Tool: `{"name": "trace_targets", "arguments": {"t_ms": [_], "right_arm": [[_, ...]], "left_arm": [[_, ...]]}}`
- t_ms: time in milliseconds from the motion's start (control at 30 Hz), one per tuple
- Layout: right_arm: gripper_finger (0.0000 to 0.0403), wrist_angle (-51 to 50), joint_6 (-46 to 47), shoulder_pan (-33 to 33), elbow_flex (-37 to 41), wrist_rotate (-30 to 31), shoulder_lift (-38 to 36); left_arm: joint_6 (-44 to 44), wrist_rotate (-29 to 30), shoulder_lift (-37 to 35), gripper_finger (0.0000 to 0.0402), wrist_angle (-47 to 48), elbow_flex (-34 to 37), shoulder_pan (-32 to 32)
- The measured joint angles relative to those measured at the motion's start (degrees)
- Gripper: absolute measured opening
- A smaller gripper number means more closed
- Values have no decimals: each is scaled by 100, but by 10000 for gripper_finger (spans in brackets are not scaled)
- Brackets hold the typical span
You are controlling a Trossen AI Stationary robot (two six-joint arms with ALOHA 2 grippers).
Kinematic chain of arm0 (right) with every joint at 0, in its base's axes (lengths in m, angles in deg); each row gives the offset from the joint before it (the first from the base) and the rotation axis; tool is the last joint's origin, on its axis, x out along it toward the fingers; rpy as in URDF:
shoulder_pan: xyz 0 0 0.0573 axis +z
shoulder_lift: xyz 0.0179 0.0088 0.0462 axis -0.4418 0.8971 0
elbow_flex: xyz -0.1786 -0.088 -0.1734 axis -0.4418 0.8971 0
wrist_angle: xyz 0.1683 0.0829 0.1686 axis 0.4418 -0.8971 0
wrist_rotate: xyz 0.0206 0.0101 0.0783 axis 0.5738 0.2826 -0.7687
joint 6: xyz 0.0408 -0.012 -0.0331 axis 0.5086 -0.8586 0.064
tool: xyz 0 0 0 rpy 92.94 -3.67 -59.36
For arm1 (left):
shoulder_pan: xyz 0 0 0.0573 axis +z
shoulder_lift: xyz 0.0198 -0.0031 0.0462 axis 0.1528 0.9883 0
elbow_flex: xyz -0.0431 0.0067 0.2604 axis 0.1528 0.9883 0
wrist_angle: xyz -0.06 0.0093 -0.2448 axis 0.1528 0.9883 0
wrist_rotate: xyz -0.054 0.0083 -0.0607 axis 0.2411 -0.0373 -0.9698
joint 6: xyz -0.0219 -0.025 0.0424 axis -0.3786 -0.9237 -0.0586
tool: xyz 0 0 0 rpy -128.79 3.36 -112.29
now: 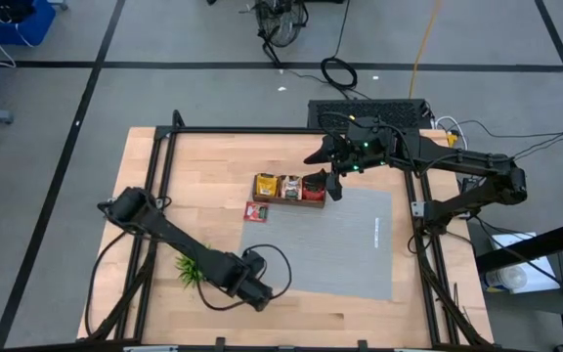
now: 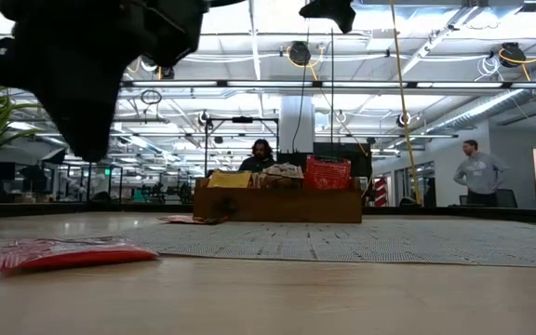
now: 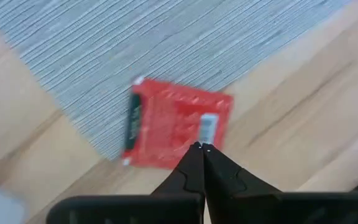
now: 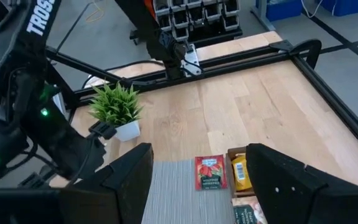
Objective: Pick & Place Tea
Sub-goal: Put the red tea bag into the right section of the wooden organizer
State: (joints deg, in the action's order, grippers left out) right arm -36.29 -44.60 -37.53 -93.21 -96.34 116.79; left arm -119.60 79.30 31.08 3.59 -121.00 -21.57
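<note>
Clenched on nothing: left tool (image 3: 202, 148), poised above a red tea packet (image 3: 173, 124) straddling the mat's (image 3: 166, 37) corner, probably aligning for an edge pinch. Partly open over the tray (image 1: 286, 202) at the mat's opposite edge: right tool (image 1: 332, 186), waiting.

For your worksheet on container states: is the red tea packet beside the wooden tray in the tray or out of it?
Out. The red tea packet lies flat at the grey mat's corner, outside the wooden tray, which holds other packets.

Bright lamps on the ceiling (image 2: 342, 37) light the room. The worktop (image 1: 213, 166) looks evenly lit, with soft shadows. The red tea packet (image 3: 176, 124) looks blurry up close.
</note>
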Motion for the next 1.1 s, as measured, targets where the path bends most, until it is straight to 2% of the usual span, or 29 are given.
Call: {"name": "trace_targets", "arguments": {"t_ms": [367, 500, 800, 967, 1100], "right_arm": [[238, 10, 39, 0, 0, 0, 0], [238, 10, 43, 0, 0, 0, 0], [238, 3, 107, 0, 0, -1, 0], [238, -3, 109, -4, 0, 0, 0], [238, -69, 109, -22, 0, 0, 0]], "left_arm": [[206, -121, -185, 0, 120, -3, 60], [523, -384, -170, 5, 15, -4, 86], [1105, -700, -181, 51, -389, -7, 105], [1303, -1029, -181, 83, -76, -9, 269], [1714, -1118, -181, 129, 244, -9, 396]]}}
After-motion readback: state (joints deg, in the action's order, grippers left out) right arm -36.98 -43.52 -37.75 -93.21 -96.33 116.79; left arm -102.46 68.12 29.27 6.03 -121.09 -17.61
